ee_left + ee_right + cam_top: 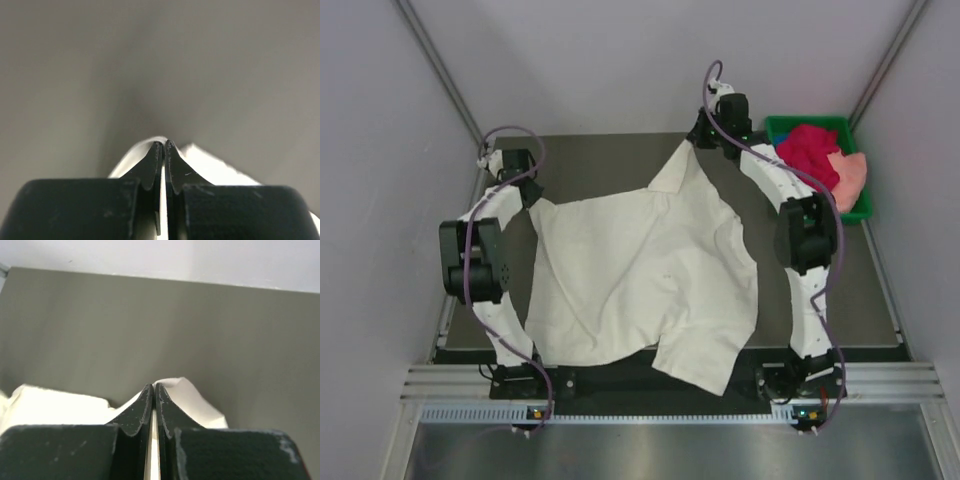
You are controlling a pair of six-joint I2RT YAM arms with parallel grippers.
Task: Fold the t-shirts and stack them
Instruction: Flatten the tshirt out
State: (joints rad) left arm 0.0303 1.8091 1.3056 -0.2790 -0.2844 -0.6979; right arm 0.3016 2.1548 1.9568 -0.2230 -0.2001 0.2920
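A cream-white t-shirt [640, 270] lies spread over the dark table, one lower corner hanging over the near edge. My left gripper [532, 195] is shut on the shirt's far left corner. In the left wrist view the white cloth [215, 167] shows pinched between the closed tips [164, 145]. My right gripper [698, 140] is shut on the shirt's far corner near the back of the table, and the cloth [192, 397] bulges around its tips [153, 387]. A magenta-red t-shirt [808, 148] and a peach-pink t-shirt [853, 175] lie crumpled in the tray.
The green plastic tray [790, 123] stands at the back right, beside the right arm's forearm. Pale enclosure walls stand close on the left, right and back. A metal rail [640, 385] runs along the near edge, where the arm bases are bolted.
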